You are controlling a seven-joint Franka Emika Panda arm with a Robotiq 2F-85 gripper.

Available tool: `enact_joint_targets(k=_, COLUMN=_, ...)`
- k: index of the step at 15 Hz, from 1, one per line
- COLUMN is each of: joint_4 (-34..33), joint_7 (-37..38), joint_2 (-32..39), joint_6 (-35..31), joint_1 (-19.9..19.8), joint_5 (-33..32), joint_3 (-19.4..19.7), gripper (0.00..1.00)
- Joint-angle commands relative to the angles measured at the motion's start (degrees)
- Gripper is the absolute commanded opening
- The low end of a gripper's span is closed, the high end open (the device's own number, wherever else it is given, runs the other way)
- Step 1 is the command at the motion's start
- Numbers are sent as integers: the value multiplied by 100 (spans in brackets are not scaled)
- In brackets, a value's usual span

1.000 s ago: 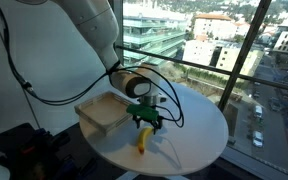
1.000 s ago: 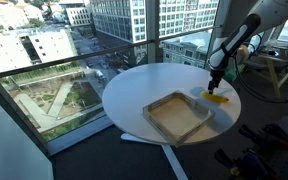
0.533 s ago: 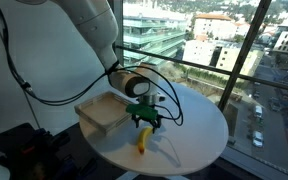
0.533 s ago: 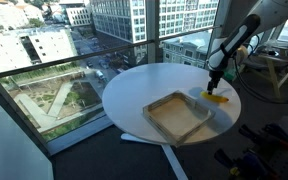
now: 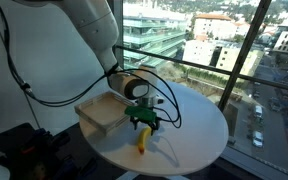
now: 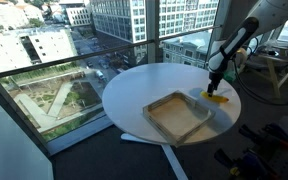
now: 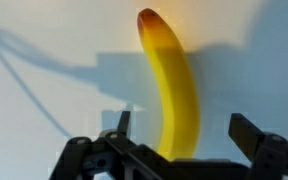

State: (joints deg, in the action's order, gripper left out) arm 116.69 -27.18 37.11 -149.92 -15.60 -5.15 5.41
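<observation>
Fingers (image 7: pixel 246 135) spread fully wide, nothing gripped. In the wrist view the two tips stand either side of a banana (image 7: pixel 174 90), with clear gaps on both sides and no contact visible. The banana runs lengthwise between them, and its near end passes under the gripper body out of sight. Its far end is a reddish-brown tip pointing to the top of the wrist view. The peel is yellow and gently curved, and it lies flat on the white worktop (image 7: pixel 44 100). The arm's shadow falls across the worktop left of the banana.

In both exterior views the fingers (image 5: pixel 144 122) (image 6: pixel 215 88) point down, right above the banana (image 5: pixel 141 141) (image 6: pixel 216 98). The tips do not reach the worktop surface. The banana sits on the round white worktop (image 5: pixel 196 125) (image 6: pixel 139 85), near its edge in an exterior view.

A shallow wooden tray (image 5: pixel 96 124) (image 6: pixel 164 128) is near the banana, on the same worktop. The banana is outside it, close to one corner. Nothing can be made out inside the tray.

The white Panda arm (image 5: pixel 84 30) comes down from above the tray side, with black cables (image 5: pixel 24 80) looping off it. Floor-to-ceiling windows (image 6: pixel 84 60) stand behind the worktop, with city buildings (image 5: pixel 219 45) outside.
</observation>
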Motion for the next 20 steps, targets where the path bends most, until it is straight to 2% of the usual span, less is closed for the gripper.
enact_joint_targets(k=1, joint_4=0, joint_7=-20, joint_2=51, joint_6=-175, joint_1=-113, joint_5=-146, joint_3=-69, gripper=100)
enact_joint_targets(k=9, joint_4=-15, joint_7=-29, joint_2=210, joint_6=-456, joint_1=-165, joint_5=-123, joint_3=-124, gripper=100)
enact_joint_targets(k=20, joint_4=-59, joint_7=-9, joint_2=293, joint_6=-390, joint_1=-191, joint_5=-102, joint_3=-159, gripper=100)
